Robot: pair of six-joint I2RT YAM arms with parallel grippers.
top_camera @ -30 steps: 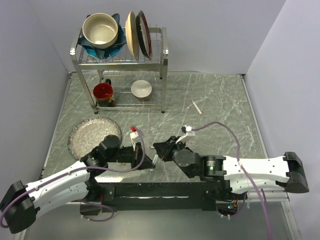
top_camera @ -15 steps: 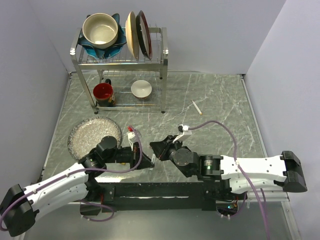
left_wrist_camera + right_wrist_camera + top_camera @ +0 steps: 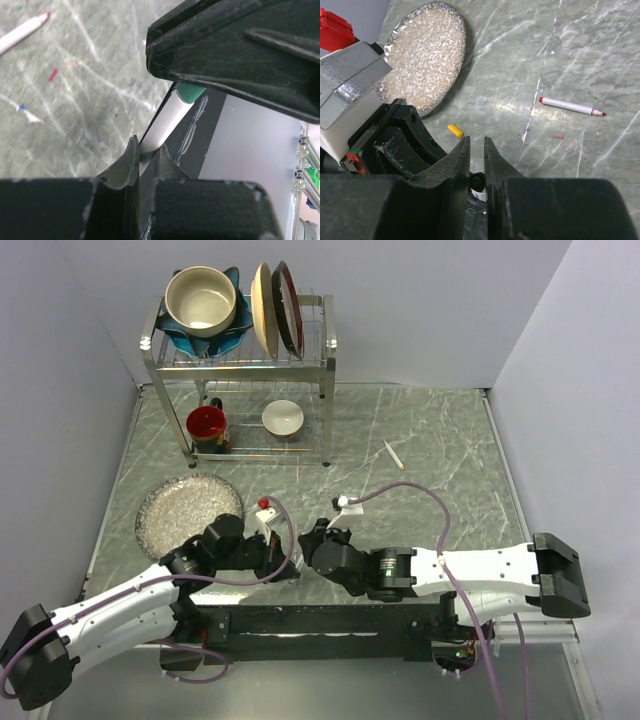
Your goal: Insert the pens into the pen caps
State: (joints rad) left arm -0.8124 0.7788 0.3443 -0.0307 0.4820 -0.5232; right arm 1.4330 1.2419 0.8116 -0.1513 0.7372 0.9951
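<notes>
Green cap is pinched in your right end effector, with the fingers pressed onto it from both sides. From the left wrist, only the cap's lower rim shows under the black finger. Your left end effector is clamped on the pen, gripping the white barrel near the green cap. The barrel runs up at a tilt and its front end meets the green cap (how deep it sits: cannot tell, the finger hides it). Both end effectors are nose to nose over the near part of the table, just right of the plate. Yellow cap lies flat on the table near the plate's rim, not touching it. Loose pen, red-tipped, lies on the table well apart from where your arms meet. A red smear marks the stone near it.
</notes>
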